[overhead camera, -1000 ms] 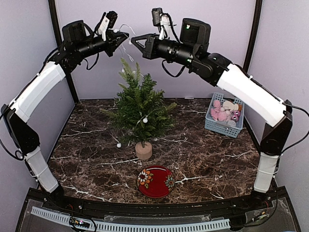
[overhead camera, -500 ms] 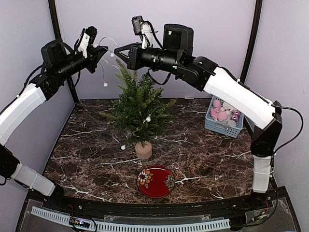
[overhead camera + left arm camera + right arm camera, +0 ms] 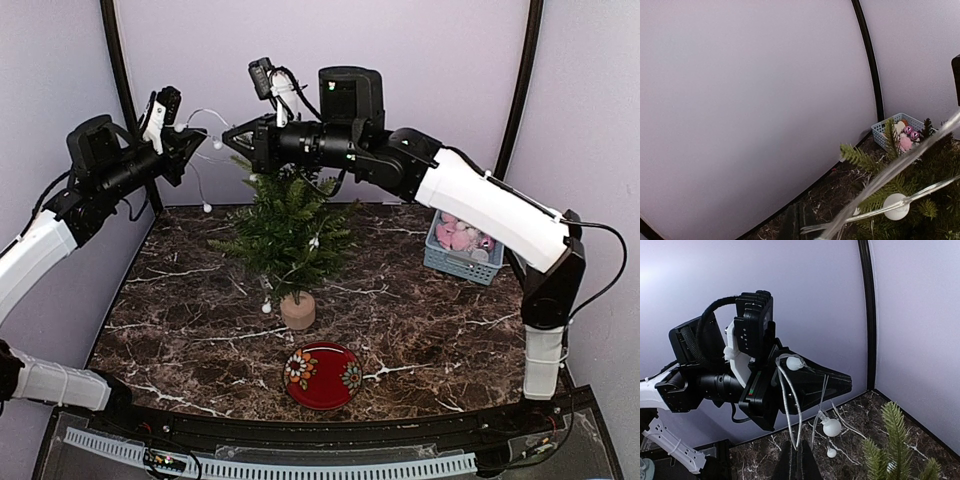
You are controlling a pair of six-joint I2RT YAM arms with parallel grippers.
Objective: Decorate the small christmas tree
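From above, the pale blue basket (image 3: 450, 265) sits at the right edge of the table (image 3: 420, 330), holding a heap of pink and white ornaments (image 3: 460, 232). A red flowered plate (image 3: 322, 376) lies near the front. The small christmas tree (image 3: 288, 235) stands mid-table on its wood stump (image 3: 297, 312), upright, long axis vertical. Its tip points up and is partly hidden behind the right arm. The left gripper (image 3: 200, 137) and right gripper (image 3: 230, 133) meet just left of the treetop, a light string (image 3: 203, 170) running between them. One bulb (image 3: 207, 208) dangles free and others lie among the branches. Compared with a second ago, both arms have swung leftward: the grippers were right above the tip then. The tree, basket and plate have kept their places.

In the left wrist view, two clear strands of the string cross the lower right with a white bulb on one. Green tips sit below, and the basket is far behind with pink and purple balls in it. The strands start at the bottom edge, where the jaws are pressed together on them.

In the right wrist view, the right fingers (image 3: 797, 465) are pressed together, pinching several strands of wire. The closed left gripper faces them, a bulb resting on top of it. A tree tip rises upright at lower right
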